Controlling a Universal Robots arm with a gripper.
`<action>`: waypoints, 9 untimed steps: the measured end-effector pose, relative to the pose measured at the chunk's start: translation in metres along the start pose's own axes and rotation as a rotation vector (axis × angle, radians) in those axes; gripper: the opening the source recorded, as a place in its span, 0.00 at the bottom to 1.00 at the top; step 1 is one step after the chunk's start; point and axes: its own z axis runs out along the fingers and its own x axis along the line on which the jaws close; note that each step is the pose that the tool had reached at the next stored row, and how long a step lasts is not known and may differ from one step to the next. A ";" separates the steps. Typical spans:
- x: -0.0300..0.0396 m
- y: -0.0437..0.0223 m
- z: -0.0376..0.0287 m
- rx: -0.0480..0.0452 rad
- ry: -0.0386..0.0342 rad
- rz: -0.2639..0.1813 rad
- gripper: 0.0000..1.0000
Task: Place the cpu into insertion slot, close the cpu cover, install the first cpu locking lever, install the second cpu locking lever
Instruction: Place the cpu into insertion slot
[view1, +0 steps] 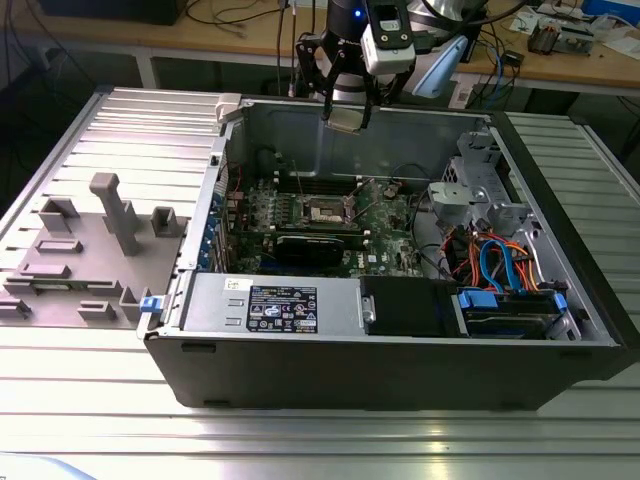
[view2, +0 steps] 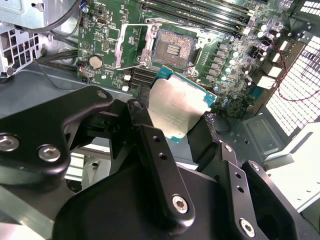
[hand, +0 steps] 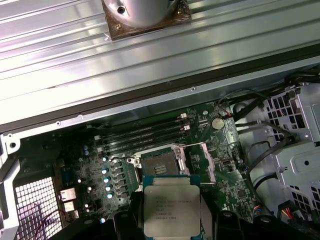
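In the exterior view the gripper (view1: 348, 108) hangs above the open computer case (view1: 400, 360), near its rear wall; it grips the cpu (view1: 348, 119), which is held in the air well above the green circuit board (view1: 388, 215); the insertion slot (view1: 325, 210) lies below on that board, just behind the black graphics card (view1: 318, 247); a grey fixture (view1: 100, 240) sits on the table at the exterior view's left.

In the second wrist view the gripper (view2: 174, 119) has its black fingers (view2: 200, 142) closed on two opposite edges of the cpu (view2: 177, 105), metal top facing the camera; beyond it the insertion slot (view2: 174, 49) is bare, and the cpu cover (view2: 146, 50) is swung open beside it.

In the first wrist view the cpu (hand: 171, 210) is clamped in the gripper (hand: 171, 222); the insertion slot (hand: 161, 162) is uncovered, with the cpu cover (hand: 182, 161) raised alongside and the memory slots (hand: 140, 135) just past it.
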 end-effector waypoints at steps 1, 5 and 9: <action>0.0000 0.0000 0.0000 0.0000 0.0000 0.000 0.54; 0.0000 0.0000 0.0000 0.0000 0.0000 0.000 0.54; 0.0000 0.0000 0.0000 0.0000 0.0000 0.000 0.54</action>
